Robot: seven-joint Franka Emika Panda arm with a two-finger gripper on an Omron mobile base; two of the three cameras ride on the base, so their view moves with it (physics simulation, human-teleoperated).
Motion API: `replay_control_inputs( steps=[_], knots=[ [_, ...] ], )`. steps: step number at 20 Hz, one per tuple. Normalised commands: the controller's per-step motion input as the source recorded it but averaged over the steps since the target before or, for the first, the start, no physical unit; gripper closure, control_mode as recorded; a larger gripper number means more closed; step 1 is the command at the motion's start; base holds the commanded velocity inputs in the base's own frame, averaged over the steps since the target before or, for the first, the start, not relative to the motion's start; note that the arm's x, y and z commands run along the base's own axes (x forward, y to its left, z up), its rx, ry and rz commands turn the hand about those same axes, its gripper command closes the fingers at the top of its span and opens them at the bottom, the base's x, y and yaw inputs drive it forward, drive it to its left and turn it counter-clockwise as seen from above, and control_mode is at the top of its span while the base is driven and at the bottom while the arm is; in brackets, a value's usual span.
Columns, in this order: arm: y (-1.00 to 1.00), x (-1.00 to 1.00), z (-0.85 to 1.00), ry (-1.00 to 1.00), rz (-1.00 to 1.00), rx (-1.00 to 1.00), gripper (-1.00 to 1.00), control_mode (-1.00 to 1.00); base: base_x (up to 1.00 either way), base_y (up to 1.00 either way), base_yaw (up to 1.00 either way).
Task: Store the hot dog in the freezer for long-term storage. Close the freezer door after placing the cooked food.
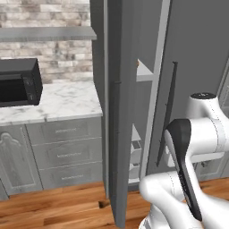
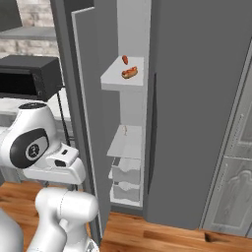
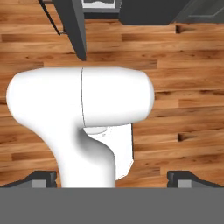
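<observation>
hot dog (image 2: 129,73) on freezer shelf (image 2: 123,78), claw (image 3: 112,178) apart

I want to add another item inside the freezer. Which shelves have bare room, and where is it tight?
The upper shelf is bare left of the hot dog and the small red piece, which sit toward its right. The lower shelf is nearly bare, with one tiny item near its back. Below it, the drawers leave no flat room. The freezer door stands open.
</observation>
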Motion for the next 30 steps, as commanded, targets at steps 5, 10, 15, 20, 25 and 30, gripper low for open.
replay_control_inputs(
  steps=[5, 10, 15, 20, 25, 30],
  knots=[
    [0.14, 0.07, 0.00, -0.07, -0.02, 0.00, -1.00, -1.00, 0.00, 0.00, 0.00],
    [0.67, 0.25, 0.00, -0.30, -0.23, 0.00, -1.00, -1.00, 0.00, 0.00, 0.00],
    [0.77, 0.50, 0.01, -0.34, -0.21, -0.07, -1.00, -1.00, 0.00, 0.00, 0.00],
    [0.74, 0.80, 0.01, -0.18, -0.24, -0.22, -1.00, -1.00, 0.00, 0.00, 0.00],
    [0.71, 0.73, 0.00, 0.00, -0.44, -0.39, -1.00, -1.00, 0.00, 0.00, 0.00],
    [0.56, 0.49, 0.00, -0.07, -0.59, -0.27, -1.00, -1.00, 0.00, 0.00, 0.00]
  ],
)
